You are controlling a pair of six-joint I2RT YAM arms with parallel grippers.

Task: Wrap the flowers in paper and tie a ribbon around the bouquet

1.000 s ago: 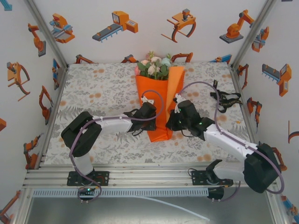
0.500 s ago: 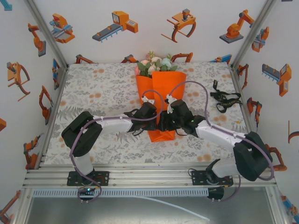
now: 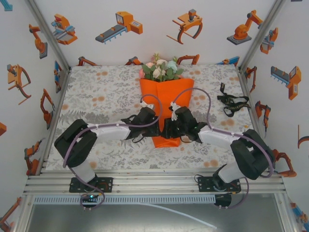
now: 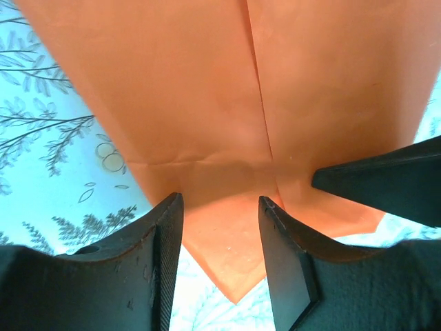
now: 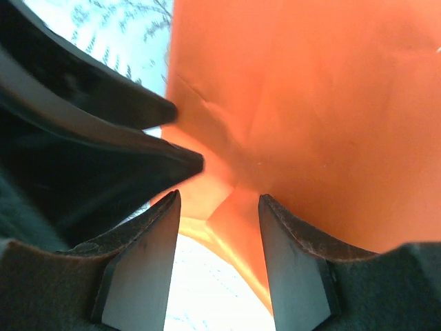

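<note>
One bouquet [image 3: 175,91] lies mid-table, blooms toward the back wall | one bunch of flowers [image 3: 161,70] in one orange paper [image 3: 159,94] cone | one black ribbon [image 3: 233,103] loose, well to the right | two grippers at the cone's narrow end: left gripper [image 4: 220,207] part-open, clasping nothing; right gripper [image 5: 219,203] part-open, clasping nothing
</note>
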